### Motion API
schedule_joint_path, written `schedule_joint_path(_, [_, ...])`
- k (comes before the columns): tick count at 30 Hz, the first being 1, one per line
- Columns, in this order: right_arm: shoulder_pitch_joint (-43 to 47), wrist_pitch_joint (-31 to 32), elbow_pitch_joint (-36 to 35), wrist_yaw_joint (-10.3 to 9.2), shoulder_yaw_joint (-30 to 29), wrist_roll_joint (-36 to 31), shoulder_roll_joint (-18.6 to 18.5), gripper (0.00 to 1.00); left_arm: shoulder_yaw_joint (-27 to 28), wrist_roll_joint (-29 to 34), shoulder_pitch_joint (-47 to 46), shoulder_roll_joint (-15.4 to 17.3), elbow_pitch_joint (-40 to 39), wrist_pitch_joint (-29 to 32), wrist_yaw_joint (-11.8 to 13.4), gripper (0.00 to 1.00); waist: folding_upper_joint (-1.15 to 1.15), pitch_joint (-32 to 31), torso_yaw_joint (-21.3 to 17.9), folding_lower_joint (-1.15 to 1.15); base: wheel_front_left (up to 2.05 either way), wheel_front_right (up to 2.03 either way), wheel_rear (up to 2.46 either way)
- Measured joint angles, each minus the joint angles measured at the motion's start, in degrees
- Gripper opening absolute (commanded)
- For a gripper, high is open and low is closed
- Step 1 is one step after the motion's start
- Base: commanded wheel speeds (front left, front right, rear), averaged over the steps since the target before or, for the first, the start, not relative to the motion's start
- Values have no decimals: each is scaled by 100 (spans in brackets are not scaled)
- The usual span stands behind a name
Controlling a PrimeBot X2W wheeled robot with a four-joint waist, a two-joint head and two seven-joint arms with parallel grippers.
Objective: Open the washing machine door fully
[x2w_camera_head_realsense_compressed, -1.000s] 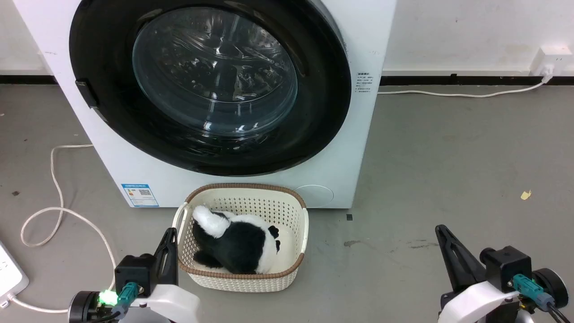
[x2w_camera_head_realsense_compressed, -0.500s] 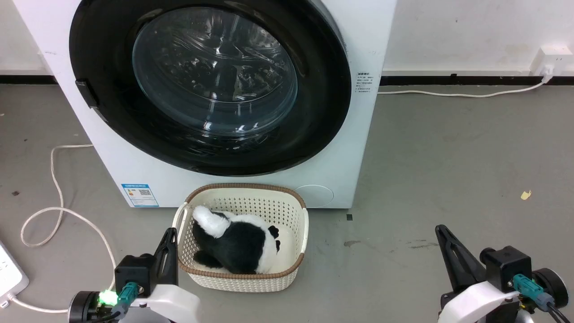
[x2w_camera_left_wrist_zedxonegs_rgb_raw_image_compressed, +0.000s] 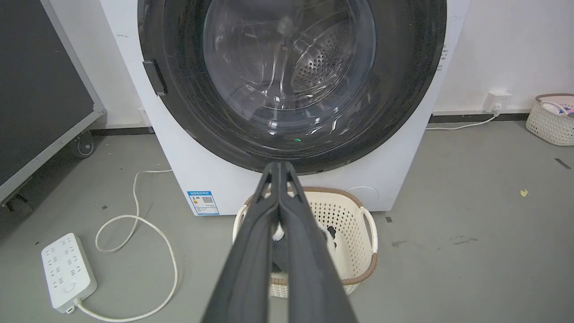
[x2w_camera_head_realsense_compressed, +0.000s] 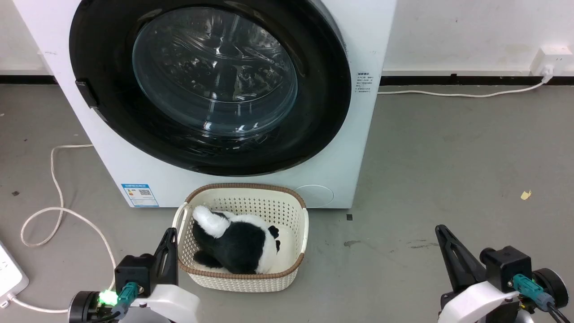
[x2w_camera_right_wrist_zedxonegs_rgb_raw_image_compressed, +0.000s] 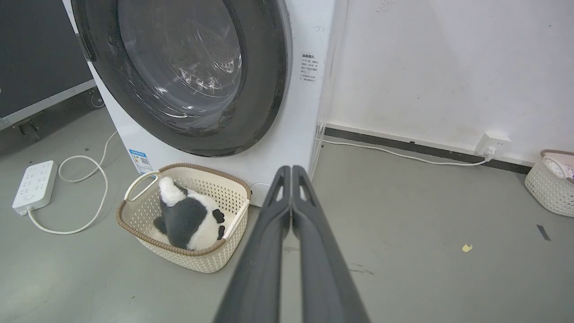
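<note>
The white washing machine (x2w_camera_head_realsense_compressed: 350, 148) stands straight ahead, with a blue label sticker (x2w_camera_head_realsense_compressed: 139, 194) low on its front. Its round door (x2w_camera_head_realsense_compressed: 210, 85), glossy black rim around a clear glass bowl, lies closed flat against the front; the same door (x2w_camera_left_wrist_zedxonegs_rgb_raw_image_compressed: 291, 80) shows in the left wrist view and the door (x2w_camera_right_wrist_zedxonegs_rgb_raw_image_compressed: 179, 72) in the right wrist view. A small black handle tab (x2w_camera_head_realsense_compressed: 87, 93) sits on the rim's left side. My left gripper (x2w_camera_head_realsense_compressed: 169, 233) is shut and empty, low at the left beside the basket. My right gripper (x2w_camera_head_realsense_compressed: 440, 229) is shut and empty, low at the right over bare floor.
A cream plastic basket (x2w_camera_head_realsense_compressed: 296, 264) holding a black-and-white plush toy (x2w_camera_head_realsense_compressed: 235, 240) sits on the floor directly before the machine. A white power strip (x2w_camera_left_wrist_zedxonegs_rgb_raw_image_compressed: 67, 271) and looping cable (x2w_camera_head_realsense_compressed: 58, 197) lie left. A second basket (x2w_camera_right_wrist_zedxonegs_rgb_raw_image_compressed: 549, 181) stands far right by the wall. A black wheeled case (x2w_camera_left_wrist_zedxonegs_rgb_raw_image_compressed: 40, 89) stands left.
</note>
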Motion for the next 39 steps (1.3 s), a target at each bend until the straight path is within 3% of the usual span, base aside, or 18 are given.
schedule_joint_path(12, [0,0,0,0,0,0,0,0,-1,0,0,0,0,0,0,0,0,0,0,0,0,0,0])
schedule_joint_path(13, [2,0,0,0,3,2,0,100,0,-5,3,0,1,0,-1,100,0,0,0,0,0,0,0])
schedule_joint_path(39, [-1,-215,-12,0,33,73,-1,100,-132,-10,2,0,13,-222,56,100,0,167,60,1,0,0,0])
